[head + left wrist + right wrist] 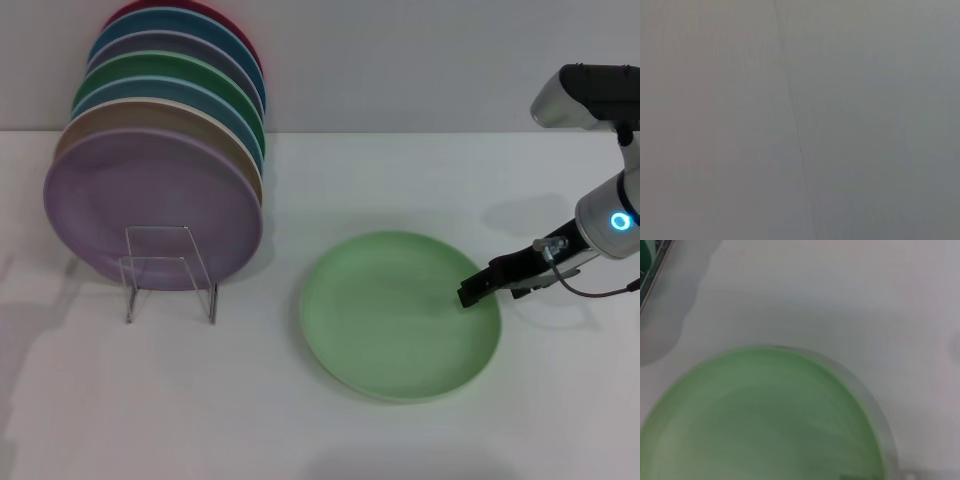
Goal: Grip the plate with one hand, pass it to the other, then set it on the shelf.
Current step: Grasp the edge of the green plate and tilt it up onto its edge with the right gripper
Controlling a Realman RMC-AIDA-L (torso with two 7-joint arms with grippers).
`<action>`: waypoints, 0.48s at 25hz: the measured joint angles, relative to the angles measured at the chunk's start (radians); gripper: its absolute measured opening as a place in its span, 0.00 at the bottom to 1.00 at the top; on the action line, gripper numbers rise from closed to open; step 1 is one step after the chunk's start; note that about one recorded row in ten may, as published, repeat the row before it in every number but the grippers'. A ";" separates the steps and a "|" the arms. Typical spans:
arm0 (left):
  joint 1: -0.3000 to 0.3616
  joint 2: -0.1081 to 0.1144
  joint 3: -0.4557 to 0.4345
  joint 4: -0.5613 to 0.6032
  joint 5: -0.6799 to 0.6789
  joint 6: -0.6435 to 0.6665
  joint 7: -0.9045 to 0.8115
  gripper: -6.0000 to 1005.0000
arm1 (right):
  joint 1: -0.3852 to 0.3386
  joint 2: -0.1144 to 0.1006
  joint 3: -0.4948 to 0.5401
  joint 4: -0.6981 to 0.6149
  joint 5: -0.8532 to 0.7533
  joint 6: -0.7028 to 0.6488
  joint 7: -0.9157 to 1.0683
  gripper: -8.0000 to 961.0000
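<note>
The pale mint-green plate (400,315) lies flat on the white table, right of the middle. It fills the lower part of the right wrist view (765,420). My right gripper (472,291), black on a silver arm with a blue light ring, sits low at the plate's right rim, at or just over its edge. The metal wire shelf (170,272) stands at the left and holds a row of upright plates, with a lilac plate (150,205) in front. My left gripper is out of view; the left wrist view shows only a blank grey surface.
Several coloured plates (175,90) lean in a row behind the lilac one, reaching to the back wall. A corner of the stacked plates (647,262) shows in the right wrist view. Bare white table (250,420) lies between the shelf and the plate and along the front.
</note>
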 joint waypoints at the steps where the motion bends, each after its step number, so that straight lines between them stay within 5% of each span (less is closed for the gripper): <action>1: 0.000 0.000 0.000 0.000 0.000 0.000 0.000 0.81 | 0.000 0.000 0.000 0.000 0.000 0.000 0.000 0.74; 12: 0.001 0.000 0.000 0.000 0.002 0.001 0.000 0.81 | 0.012 0.002 -0.025 -0.041 0.000 -0.017 -0.001 0.72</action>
